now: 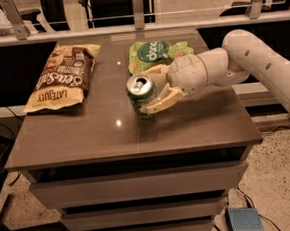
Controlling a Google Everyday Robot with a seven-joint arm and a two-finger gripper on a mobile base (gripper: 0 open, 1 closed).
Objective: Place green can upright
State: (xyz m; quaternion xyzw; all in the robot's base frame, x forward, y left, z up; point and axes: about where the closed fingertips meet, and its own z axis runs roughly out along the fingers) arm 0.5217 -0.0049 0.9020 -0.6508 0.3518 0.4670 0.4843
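Observation:
The green can (pixel 141 97) stands nearly upright near the middle of the grey-brown table (pixel 86 137), its silver top with pull tab facing up and slightly toward the camera. My gripper (pixel 153 89) reaches in from the right on a white arm. Its pale yellow fingers (pixel 159 103) are closed around the can's body, one in front and one behind. The can's base is at or just above the tabletop; I cannot tell if it touches.
A flat green snack bag (pixel 157 54) lies right behind the gripper. A brown chip bag (pixel 61 76) lies at the back left. A metal rail (pixel 128 28) runs behind the table. Drawers sit below the tabletop.

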